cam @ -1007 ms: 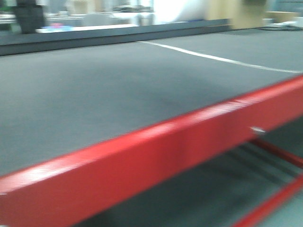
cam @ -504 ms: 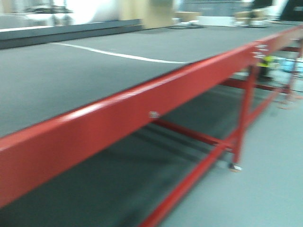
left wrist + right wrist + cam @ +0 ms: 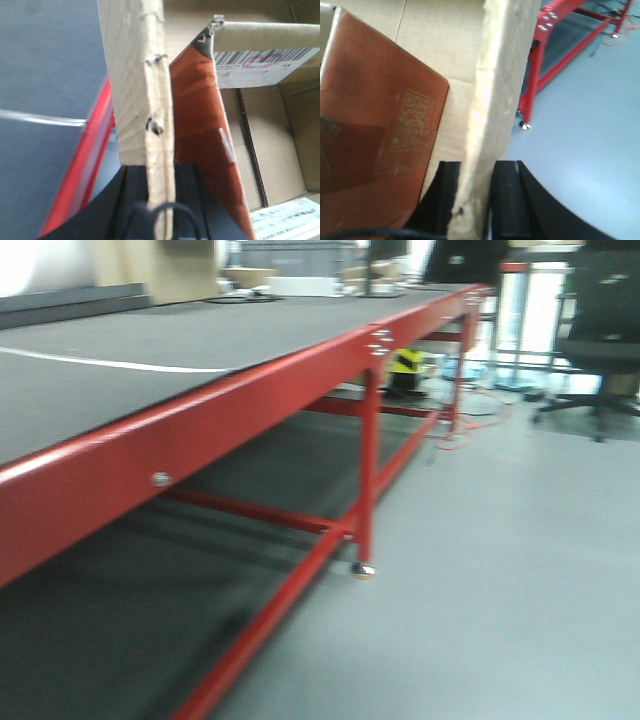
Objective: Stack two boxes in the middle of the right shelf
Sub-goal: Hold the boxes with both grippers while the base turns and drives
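A brown cardboard box [image 3: 140,75] hangs open between my two grippers. Its left wall edge runs up between the black fingers [image 3: 135,192] of my left gripper [image 3: 159,172], which is shut on it. The opposite wall [image 3: 500,75] is clamped by my right gripper [image 3: 475,172], with a black finger [image 3: 507,192] on each side. Inside the box a flat rust-coloured packet [image 3: 200,125] leans on end, and it bears a printed code square [image 3: 412,120] in the right wrist view. A barcode label [image 3: 260,60] sits on an inner flap. The shelf is out of view.
A long red-framed table [image 3: 200,430] with a grey top [image 3: 150,340] fills the left of the front view, its leg [image 3: 368,470] on a small foot. Bare grey floor [image 3: 520,560] lies to the right. A black office chair [image 3: 600,320] and orange cables [image 3: 460,435] are beyond.
The front view has swept right along the red table. Its leg, far end, the open floor and the office chair have come into sight.
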